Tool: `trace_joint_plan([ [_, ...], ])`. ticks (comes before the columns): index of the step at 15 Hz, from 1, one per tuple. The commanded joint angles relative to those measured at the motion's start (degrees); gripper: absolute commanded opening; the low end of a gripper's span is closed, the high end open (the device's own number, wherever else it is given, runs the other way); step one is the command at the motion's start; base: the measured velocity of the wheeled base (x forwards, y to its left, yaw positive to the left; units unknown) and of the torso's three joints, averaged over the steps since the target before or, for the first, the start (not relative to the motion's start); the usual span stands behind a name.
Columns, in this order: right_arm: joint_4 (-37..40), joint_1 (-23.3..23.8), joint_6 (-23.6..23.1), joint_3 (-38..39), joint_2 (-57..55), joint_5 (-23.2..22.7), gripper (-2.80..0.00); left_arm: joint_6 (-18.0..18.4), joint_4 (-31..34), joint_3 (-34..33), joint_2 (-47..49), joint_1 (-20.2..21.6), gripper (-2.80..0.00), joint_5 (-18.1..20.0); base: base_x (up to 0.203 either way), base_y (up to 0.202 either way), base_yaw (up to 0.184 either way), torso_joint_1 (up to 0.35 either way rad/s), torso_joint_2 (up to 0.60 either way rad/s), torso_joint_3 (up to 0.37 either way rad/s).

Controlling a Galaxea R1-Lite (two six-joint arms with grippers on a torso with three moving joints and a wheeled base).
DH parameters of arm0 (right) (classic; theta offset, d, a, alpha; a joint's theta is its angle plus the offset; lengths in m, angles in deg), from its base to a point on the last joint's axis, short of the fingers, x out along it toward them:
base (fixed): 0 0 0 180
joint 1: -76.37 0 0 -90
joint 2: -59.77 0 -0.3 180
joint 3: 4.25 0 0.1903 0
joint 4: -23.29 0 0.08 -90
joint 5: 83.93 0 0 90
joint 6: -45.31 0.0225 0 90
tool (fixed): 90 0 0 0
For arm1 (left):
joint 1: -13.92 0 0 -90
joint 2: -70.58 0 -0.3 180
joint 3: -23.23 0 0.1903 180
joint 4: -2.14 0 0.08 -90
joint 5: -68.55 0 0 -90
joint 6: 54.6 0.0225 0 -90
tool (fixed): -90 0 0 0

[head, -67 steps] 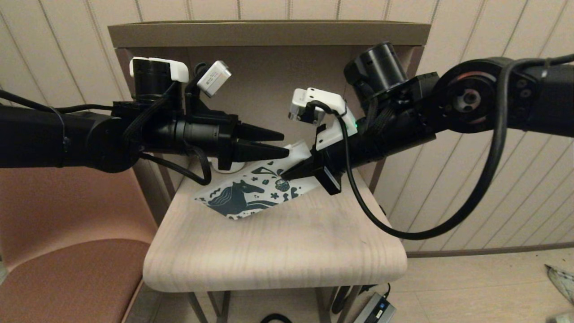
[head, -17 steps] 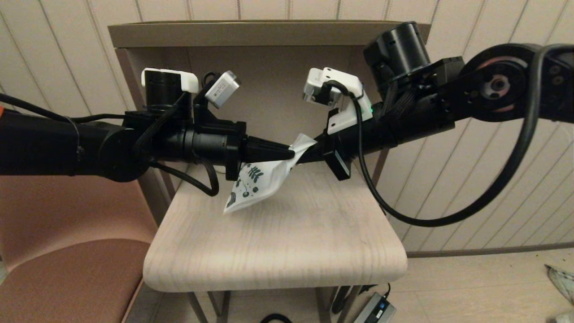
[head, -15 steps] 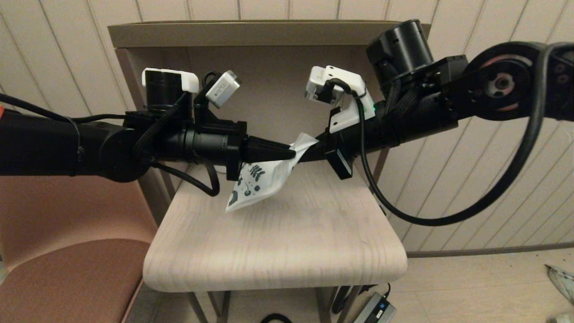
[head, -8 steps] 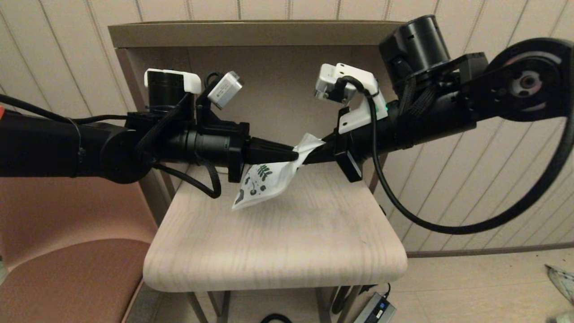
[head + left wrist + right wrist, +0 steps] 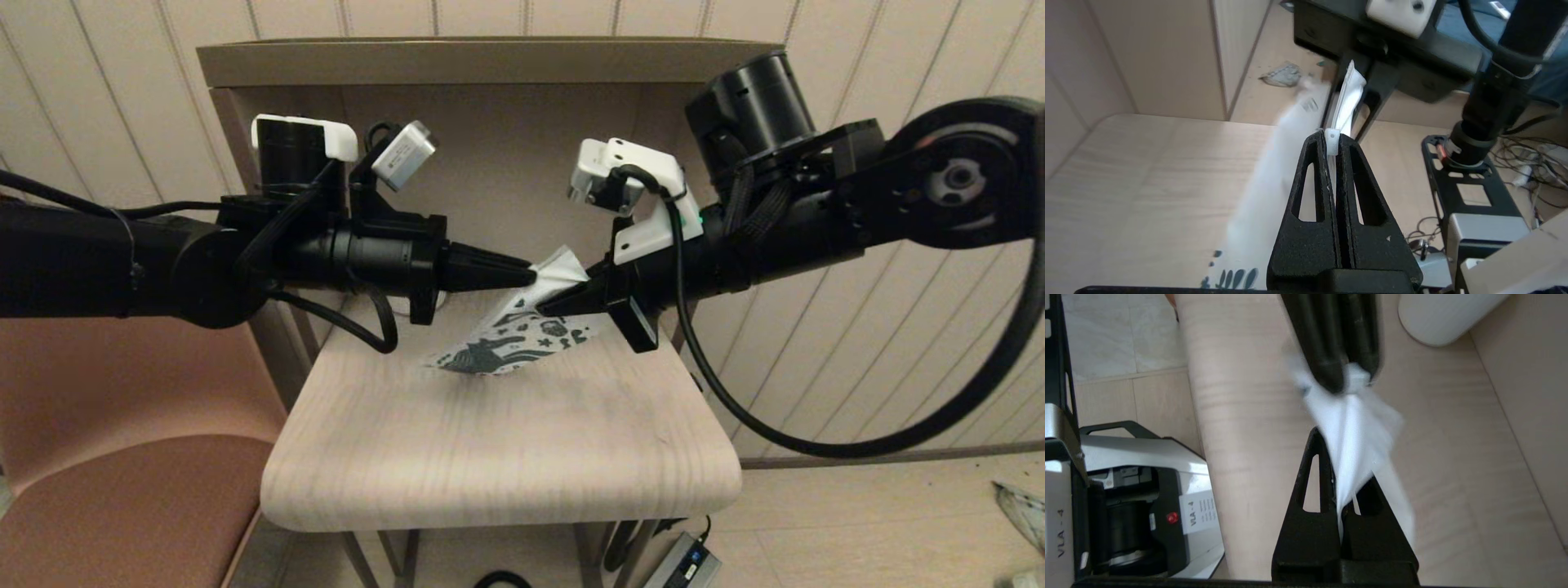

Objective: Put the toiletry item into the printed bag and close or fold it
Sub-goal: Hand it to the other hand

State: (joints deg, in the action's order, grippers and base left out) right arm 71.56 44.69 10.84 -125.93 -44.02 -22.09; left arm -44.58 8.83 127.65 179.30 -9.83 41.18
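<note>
The left gripper (image 5: 529, 274) has its fingers (image 5: 1331, 163) pressed fully together on the white zip tab at the top strip of the printed bag (image 5: 522, 341), and the right gripper (image 5: 545, 309) meets it nose to nose, its fingers (image 5: 1331, 498) clamped on the bag's top edge just beside that tab. The bag hangs between them above the rear half of the desk (image 5: 506, 441), its lower end drooping toward the wood with the teal horse print facing up; whether it touches the desk cannot be told. The toiletry item is not visible in any view, so whether it is inside the bag cannot be told. The step looks like working the zip, and it would go best if the right gripper anchors the strip while the left draws the tab straight along it, keeping the fabric taut so the slider does not snag. A white ribbed mug (image 5: 1445, 314) stands near the desk's rear left corner. A hutch shelf (image 5: 490, 61) spans the back, against a panelled wall, and a brown chair (image 5: 131, 457) sits off the left edge.
</note>
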Motion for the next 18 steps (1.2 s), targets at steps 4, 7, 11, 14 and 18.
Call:
trace_joint_plan([
  [4, -1.78, -0.49, 0.02, 0.32, -0.8, 0.04, -2.8, -1.06, -0.31, 0.69, -0.88, -0.09, -2.8, -1.28, 0.0, 0.0, 0.0, 0.0, 0.0, 0.0],
  [7, -1.78, -0.66, 0.29, 0.84, -0.36, -0.32, -2.8, -0.97, -0.36, 0.49, -0.19, -0.33, -2.8, -1.37, 0.0, 0.0, 0.0, 0.0, 0.0, 0.0],
  [11, -2.79, -1.02, -0.76, 2.05, -0.77, -0.31, -2.8, -0.96, -0.21, 0.42, -0.44, -0.42, -2.8, -1.28, 0.0, 0.0, 0.0, 0.0, 0.0, 0.0],
  [14, -3.36, -0.83, -1.13, 1.64, -1.67, -0.06, -2.8, -0.97, -0.2, 0.42, -0.6, -0.42, -2.8, -1.28, 0.0, 0.0, 0.0, 0.0, 0.0, 0.0],
  [18, -3.28, -0.31, -1.12, 1.72, -1.68, 0.21, -2.8, -0.97, -0.2, 0.44, -0.45, -0.76, -2.8, -1.27, 0.0, 0.0, 0.0, 0.0, 0.0, 0.0],
])
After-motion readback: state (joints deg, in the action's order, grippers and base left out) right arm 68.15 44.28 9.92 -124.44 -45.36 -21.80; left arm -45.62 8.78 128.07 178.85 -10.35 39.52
